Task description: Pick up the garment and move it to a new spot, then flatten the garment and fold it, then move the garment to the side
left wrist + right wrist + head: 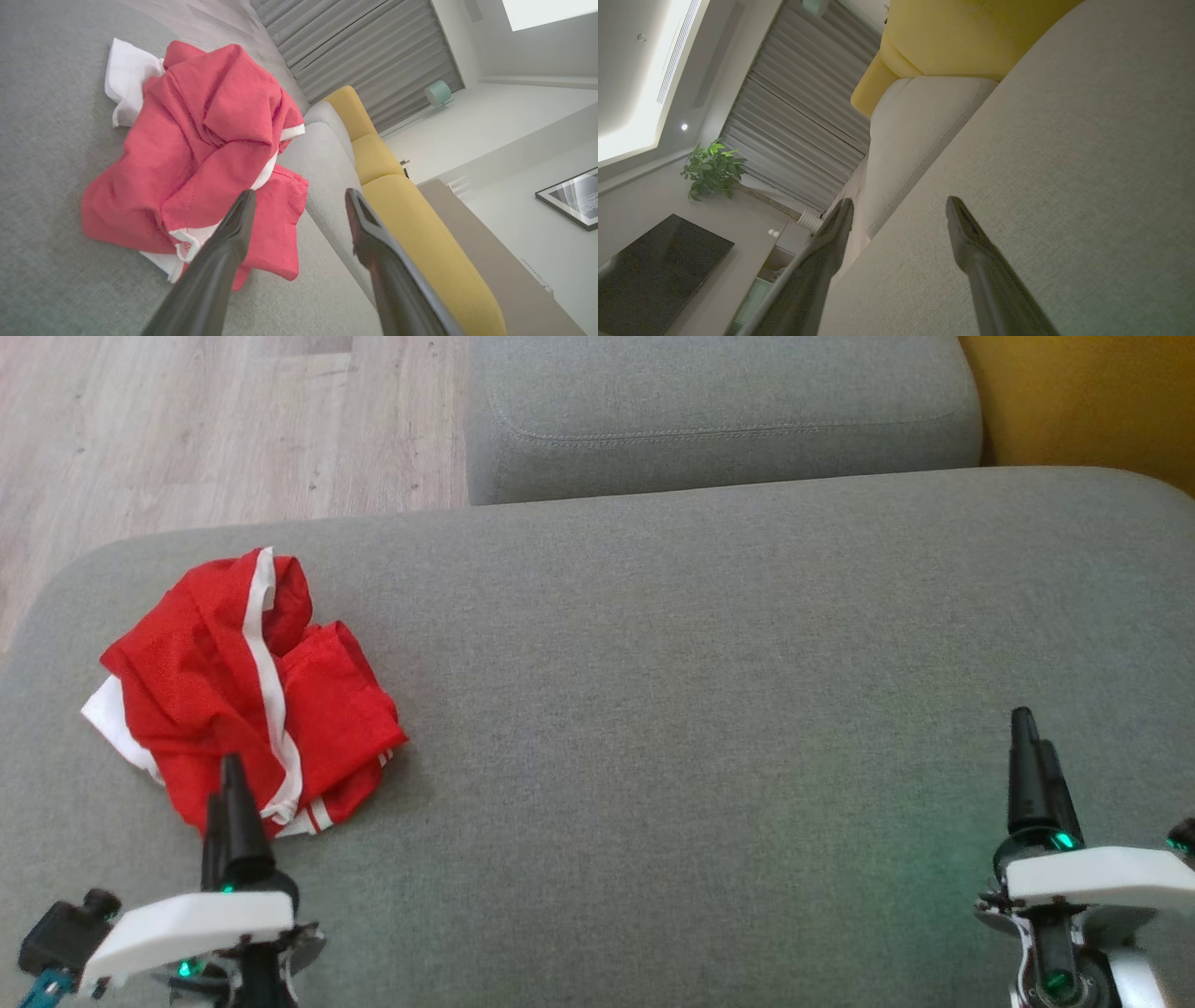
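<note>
A crumpled red garment (247, 691) with white stripes and a white lining lies in a heap on the left part of a wide grey seat cushion (700, 709), near its rounded left corner. It is bunched, with 1 white stripe running down the middle of the heap and a flap of white cloth poking out on the far left side.

The left gripper (224, 779) hangs right at the near edge of the heap, its 2 dark fingers pointing toward the cloth. From the left wrist view the fingers stand well apart with nothing between them; 1 finger crosses in front of the red fabric, but I cannot tell whether it touches.

The right gripper (1034, 728) is far off on the right side of the same cushion, over bare grey fabric and well apart from the garment. Its 2 fingers are likewise spread wide and hold nothing.

Beyond the big cushion sits a second grey cushion (719, 420), with a yellow cushion (1074, 401) to its right and pale wooden floor (187, 429) to its left. Grey pleated curtains (364, 56) hang further back, and a leafy green plant (712, 168) stands beside them above a dark screen (654, 270).
</note>
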